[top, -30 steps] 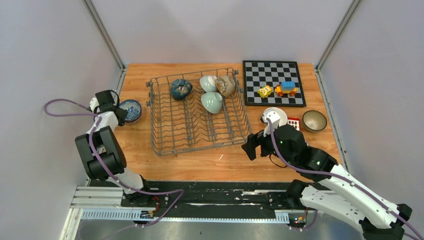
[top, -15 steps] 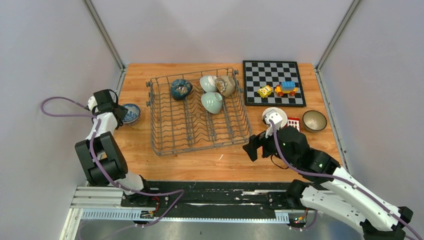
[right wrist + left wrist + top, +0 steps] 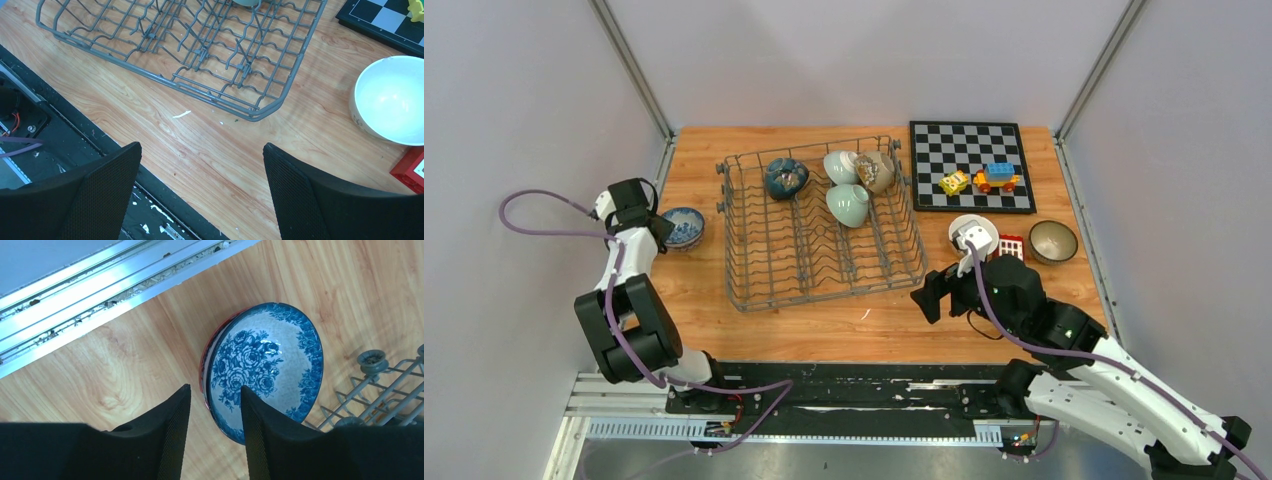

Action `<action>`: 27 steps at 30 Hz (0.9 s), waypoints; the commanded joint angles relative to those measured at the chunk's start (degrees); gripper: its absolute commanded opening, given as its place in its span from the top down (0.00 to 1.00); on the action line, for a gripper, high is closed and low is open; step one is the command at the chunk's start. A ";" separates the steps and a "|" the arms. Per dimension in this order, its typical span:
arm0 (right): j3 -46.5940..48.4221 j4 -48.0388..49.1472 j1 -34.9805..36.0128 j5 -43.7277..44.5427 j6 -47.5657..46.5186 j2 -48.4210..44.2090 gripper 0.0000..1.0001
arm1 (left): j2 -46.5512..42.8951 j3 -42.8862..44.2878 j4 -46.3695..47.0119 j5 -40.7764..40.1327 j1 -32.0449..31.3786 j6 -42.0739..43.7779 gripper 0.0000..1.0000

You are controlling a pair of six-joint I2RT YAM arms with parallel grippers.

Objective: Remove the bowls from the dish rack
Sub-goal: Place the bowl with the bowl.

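Observation:
A blue-and-white bowl (image 3: 686,226) (image 3: 265,360) rests on the wood left of the dish rack (image 3: 754,292) (image 3: 390,390), with a red rim showing under its edge. My left gripper (image 3: 660,228) (image 3: 215,395) is open. Its near rim lies in the gap between the fingers, one finger outside and one over the inside. The rack holds a dark teal bowl (image 3: 786,177), a pale green bowl (image 3: 848,205), a cream bowl (image 3: 838,164) and a beige-brown bowl (image 3: 877,171). My right gripper (image 3: 924,294) (image 3: 200,150) hangs open and empty over the table's front edge, near the rack's (image 3: 200,50) corner.
A white bowl (image 3: 977,230) (image 3: 392,100) and a brown bowl (image 3: 1053,241) stand on the table right of the rack, a red block (image 3: 1011,246) (image 3: 412,167) between them. A chessboard (image 3: 969,145) with toy blocks (image 3: 984,180) lies at the back right. Walls close in on both sides.
The left gripper has drawn a little to the left, and its jaws have come apart off the blue-and-white bowl's rim. The right arm has hardly moved.

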 commanded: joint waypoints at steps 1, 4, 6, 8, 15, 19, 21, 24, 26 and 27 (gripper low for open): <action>-0.72 0.07 0.37 0.26 -0.50 -0.81 0.06 | 0.36 -0.67 0.05 -0.27 0.20 0.97 0.62; -0.79 0.06 0.36 0.62 -0.60 -1.04 0.06 | 1.09 -1.12 0.40 -0.02 0.17 1.06 0.71; -0.79 0.10 0.36 0.73 -0.78 -0.97 0.06 | 1.18 -1.25 0.77 0.07 0.16 1.02 0.77; -0.73 0.16 0.36 0.84 -0.81 -0.74 0.06 | 1.35 -1.12 0.77 0.14 0.17 1.20 0.82; -1.09 0.39 0.34 0.94 -0.80 -0.59 0.06 | 2.65 -1.60 1.53 0.20 0.15 1.47 0.91; -1.23 0.37 0.36 1.17 -0.80 -0.77 0.06 | 3.84 -1.93 1.91 0.51 0.16 1.27 0.97; -1.31 0.39 0.36 1.25 -0.81 -0.77 0.06 | 4.08 -2.16 2.19 0.65 0.17 1.12 1.00; -1.41 0.44 0.34 1.33 -0.79 -0.60 0.06 | 4.09 -2.54 2.74 1.10 0.19 0.98 1.00; -1.33 0.56 0.36 1.18 -0.83 -0.46 0.06 | 4.10 -2.35 2.69 1.28 0.16 0.83 1.00; -1.28 0.56 0.36 1.17 -0.82 -0.43 0.05 | 3.84 -2.18 2.40 1.35 0.15 0.85 0.99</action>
